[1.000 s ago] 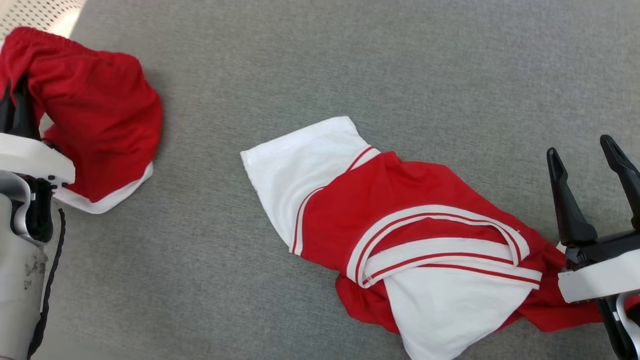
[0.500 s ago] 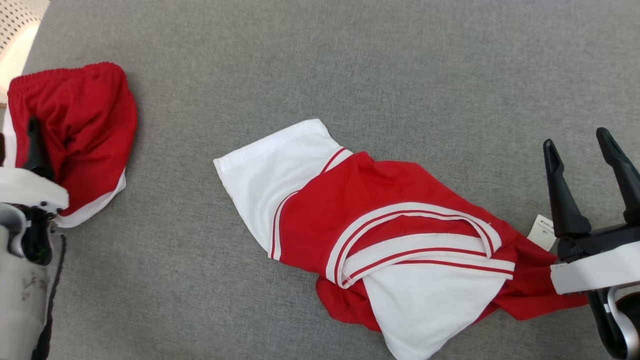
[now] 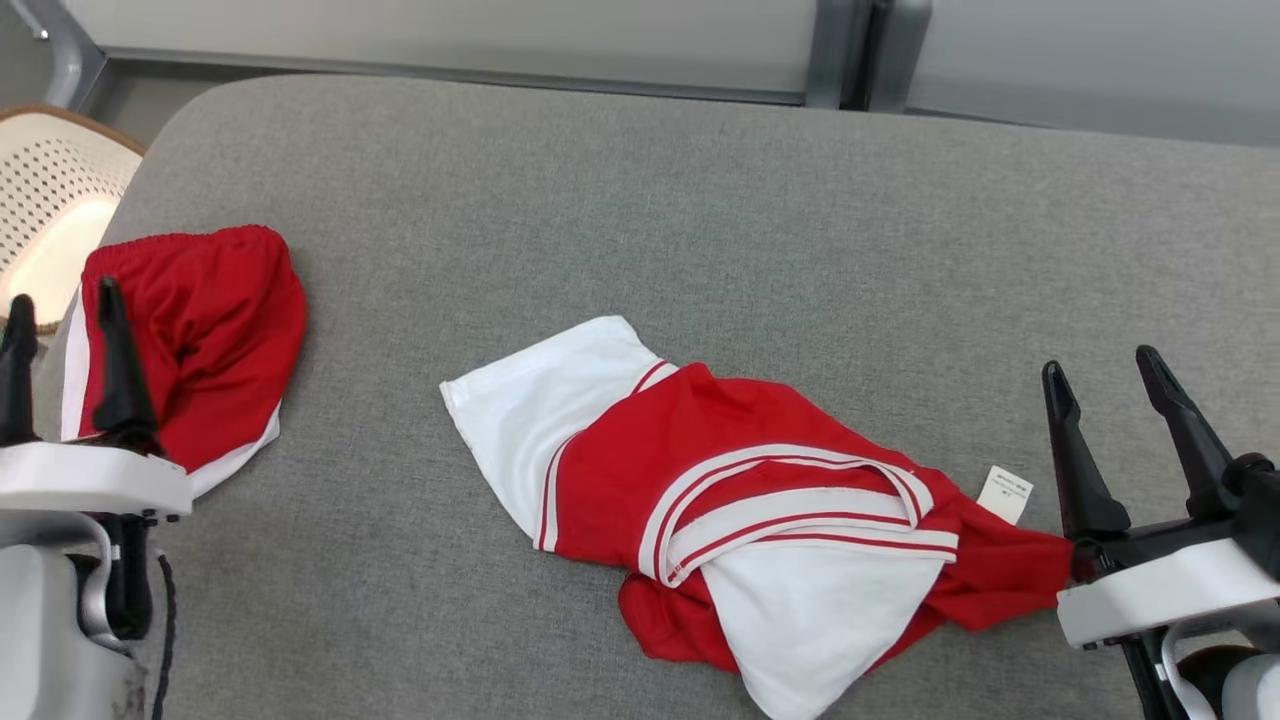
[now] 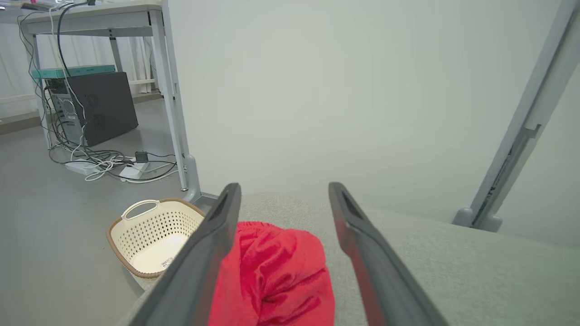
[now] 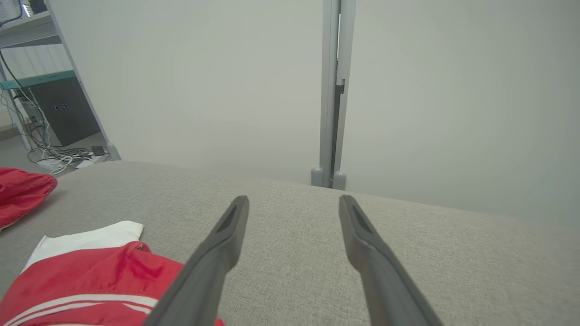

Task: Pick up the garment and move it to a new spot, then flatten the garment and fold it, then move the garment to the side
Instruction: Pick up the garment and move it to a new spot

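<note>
change: the left gripper (image 3: 65,370), a second ago clamped in the red shorts (image 3: 195,340), now has its two fingers spread wide with nothing held.
red shorts: released, lying folded over in a loose bundle at the left end of the grey padded table (image 3: 640,200), just short of its rounded corner; the pale basket (image 3: 50,215) stands on the floor beyond that corner.
contact: in the left wrist view the shorts lie beneath and between the spread fingers; whether a finger still brushes the cloth cannot be told.
right gripper (image 3: 1120,440): fingers apart as before, empty, its base just beside the right end of the red and white jersey (image 3: 740,470).
jersey: crumpled and twisted in the middle of the table, well apart from the shorts, a white label tag (image 3: 1005,493) showing near its right end.
view: the far edge of the table now shows (the head camera has moved; the jersey itself has not been handled).
meaning for the task: judged from how things lie, the shorts are set down at the side, so that round looks finished; the jersey is not yet flattened or folded and is the likely next piece.
</note>
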`<state>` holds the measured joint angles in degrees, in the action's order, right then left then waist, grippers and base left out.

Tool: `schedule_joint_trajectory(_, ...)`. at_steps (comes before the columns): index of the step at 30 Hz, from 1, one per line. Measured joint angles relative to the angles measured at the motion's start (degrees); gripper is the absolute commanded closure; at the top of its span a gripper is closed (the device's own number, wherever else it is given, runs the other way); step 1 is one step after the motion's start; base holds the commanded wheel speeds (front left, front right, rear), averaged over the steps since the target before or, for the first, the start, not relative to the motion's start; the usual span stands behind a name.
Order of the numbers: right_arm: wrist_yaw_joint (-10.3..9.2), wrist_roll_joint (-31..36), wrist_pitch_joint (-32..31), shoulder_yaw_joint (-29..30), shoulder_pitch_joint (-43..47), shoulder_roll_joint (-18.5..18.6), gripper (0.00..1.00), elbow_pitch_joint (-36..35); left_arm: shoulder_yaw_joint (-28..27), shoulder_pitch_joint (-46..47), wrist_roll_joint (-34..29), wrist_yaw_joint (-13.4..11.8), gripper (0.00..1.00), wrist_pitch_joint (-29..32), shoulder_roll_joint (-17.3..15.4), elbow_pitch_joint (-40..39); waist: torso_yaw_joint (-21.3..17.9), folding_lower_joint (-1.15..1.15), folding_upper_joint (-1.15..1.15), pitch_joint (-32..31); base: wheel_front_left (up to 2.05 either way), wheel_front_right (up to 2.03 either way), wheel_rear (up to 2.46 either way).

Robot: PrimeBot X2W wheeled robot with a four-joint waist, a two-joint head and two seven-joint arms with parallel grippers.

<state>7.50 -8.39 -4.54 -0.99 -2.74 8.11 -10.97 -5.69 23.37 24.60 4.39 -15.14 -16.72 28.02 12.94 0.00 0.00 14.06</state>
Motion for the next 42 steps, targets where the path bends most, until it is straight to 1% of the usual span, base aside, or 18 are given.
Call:
schedule_joint_trajectory(4,0.00,0.0,0.6,0.0,0.8,-0.8,0.00,1.2,1.3,-4.7,-3.0,-0.3,0.00,0.0,1.9,-8.2,-1.1,0.00,0.00,-2.7,0.00,0.00,0.00)
schedule_joint_trajectory(7,0.00,0.0,1.0,-0.1,1.8,-1.5,0.00,2.0,2.9,-8.6,-4.0,-0.5,0.00,0.0,3.1,-12.8,-2.3,0.00,0.00,-4.5,0.00,0.00,0.00)
schedule_joint_trajectory(16,0.00,-0.5,1.9,-0.6,4.4,-2.7,0.00,4.5,5.8,-19.1,-4.8,-2.0,0.00,4.2,5.0,-22.1,-7.1,0.00,0.00,-9.2,0.00,0.00,0.00)
schedule_joint_trajectory(23,0.00,-0.6,2.0,-0.2,7.5,-3.3,0.00,5.6,7.7,-24.1,-4.8,-2.3,0.00,6.9,5.5,-24.9,-9.9,0.00,0.00,-12.7,0.00,0.00,0.00)
schedule_joint_trajectory(29,-0.01,-0.7,2.0,-0.3,9.1,-3.7,0.00,5.7,8.4,-27.8,-5.2,-3.3,0.00,8.1,5.3,-26.5,-11.7,0.00,0.00,-15.1,0.00,0.00,0.00)
schedule_joint_trajectory(33,-0.01,-0.6,1.9,0.1,9.9,-4.0,0.00,5.5,8.7,-29.4,-5.3,-3.5,0.00,9.1,5.2,-27.4,-12.2,0.00,0.00,-16.2,0.00,0.00,0.00)
schedule_joint_trajectory(42,-0.01,-0.5,1.4,0.3,10.0,-4.2,0.00,4.9,9.3,-29.9,-5.3,-3.9,0.00,9.6,4.9,-28.0,-12.5,0.00,0.00,-16.7,0.00,0.00,0.00)
